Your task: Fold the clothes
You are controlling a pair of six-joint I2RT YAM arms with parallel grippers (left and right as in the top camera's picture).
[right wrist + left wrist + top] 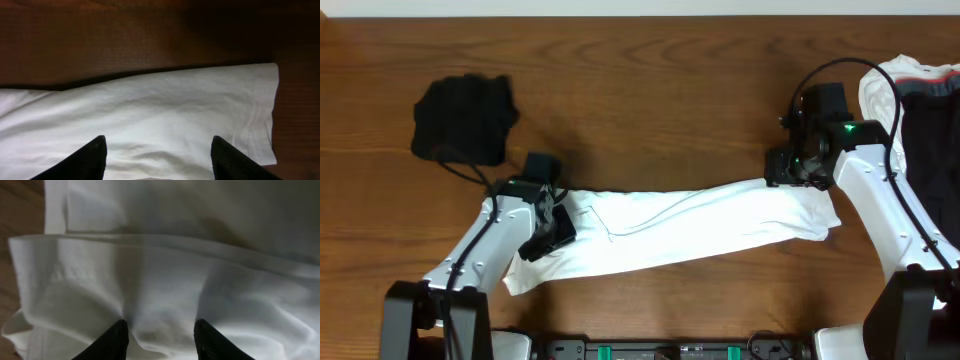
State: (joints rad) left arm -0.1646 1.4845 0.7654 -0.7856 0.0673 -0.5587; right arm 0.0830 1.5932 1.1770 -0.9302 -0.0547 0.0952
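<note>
Far left on the table point(650, 110): black garment point(463, 120), bunched, well apart. Left gripper point(162, 341) half-spread on white T-shirt point(690, 225), hold unclear. Shirt stretched in a long band across the middle. Right gripper point(157, 157) wide apart over its right end, empty. Heaped clothes point(925, 120) just beside.

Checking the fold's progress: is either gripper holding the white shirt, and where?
Right gripper: open over one end of the shirt, holding nothing. Left gripper: fingers apart on the shirt near its other end; whether they pinch it cannot be told.
</note>
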